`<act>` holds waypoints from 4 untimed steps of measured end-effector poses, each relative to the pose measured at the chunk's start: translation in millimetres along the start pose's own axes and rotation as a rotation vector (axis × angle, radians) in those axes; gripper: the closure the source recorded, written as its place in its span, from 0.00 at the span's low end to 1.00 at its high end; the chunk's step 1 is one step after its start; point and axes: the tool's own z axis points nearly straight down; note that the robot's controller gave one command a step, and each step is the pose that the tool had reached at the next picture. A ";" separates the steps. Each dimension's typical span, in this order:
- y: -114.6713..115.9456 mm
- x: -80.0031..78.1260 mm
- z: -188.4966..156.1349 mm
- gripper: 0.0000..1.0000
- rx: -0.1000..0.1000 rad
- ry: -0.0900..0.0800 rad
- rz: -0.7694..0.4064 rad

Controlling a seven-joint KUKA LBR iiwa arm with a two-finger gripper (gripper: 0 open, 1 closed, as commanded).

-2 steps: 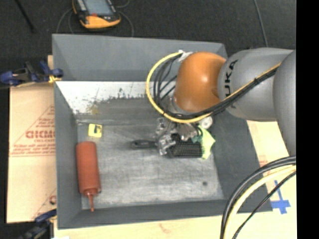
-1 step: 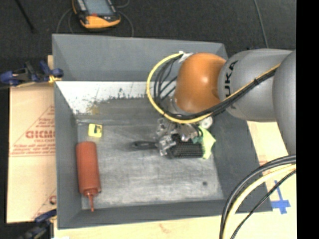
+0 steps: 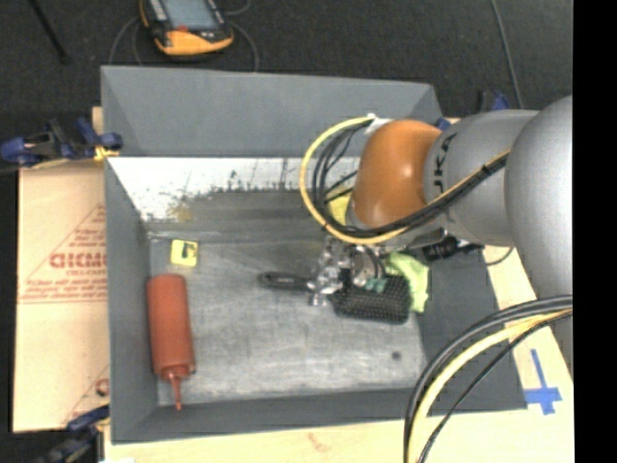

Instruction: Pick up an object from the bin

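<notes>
down near the right side of the bin (image 3: 241,360), the gripper (image 3: 333,280) sits low over the grey floor, about midway between the far wall and the near wall. its metal tip is crowded by the wrist above it, so whether it is wide or narrow cannot be told, and nothing can be seen held in it. the nearest thing is a black bristly block (image 3: 374,304), lying flat and touching or just beside the gripper on the side toward the right wall. a dark slim tool (image 3: 278,280) lies on the floor on the other side, pointing toward the left wall, with one end reaching the gripper; whether the two touch is unclear. a yellow-green cloth (image 3: 413,276) is bunched against the right wall, just behind the block. well apart, along the left wall, a red bottle (image 3: 169,324) lies on its side with its nozzle toward the near left corner. a small yellow tag (image 3: 183,252) rests beyond the bottle, nearer the far left corner. above the gripper, an orange cover (image 3: 390,172) caps the wrist, with looped cables (image 3: 313,177) beside it.
</notes>
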 end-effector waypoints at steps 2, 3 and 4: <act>1.8 12.4 -24.4 1.00 0.005 0.006 -0.070; -18.3 6.7 -26.7 1.00 -0.002 -0.006 -0.106; -19.3 11.7 -48.8 1.00 0.001 0.015 -0.117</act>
